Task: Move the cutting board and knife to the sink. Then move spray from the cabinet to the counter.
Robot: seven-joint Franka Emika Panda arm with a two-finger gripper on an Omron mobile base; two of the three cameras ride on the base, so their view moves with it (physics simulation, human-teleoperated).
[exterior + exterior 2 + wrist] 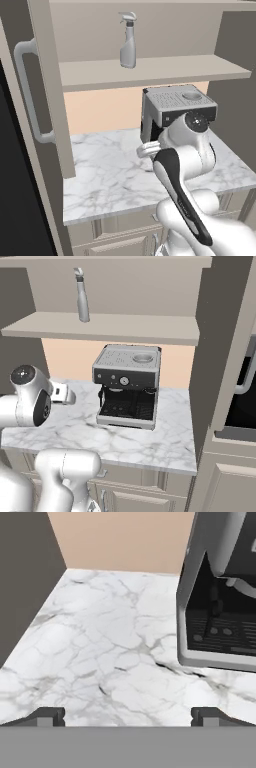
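The spray [128, 42] is standing upright on the shelf [150, 71] of the cabinet [42, 90], whose door is hanging open. The fingers [128, 716] are spread wide and holding nothing, hovering over bare desk [100, 657] beside the coffee machine [127, 385]. Board and knife are nowhere on this desk, so that part is likely done; fetching the spray is still waiting.

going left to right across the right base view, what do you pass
robot arm → spray on the cabinet shelf → espresso machine on the counter → open cabinet door → its curved handle
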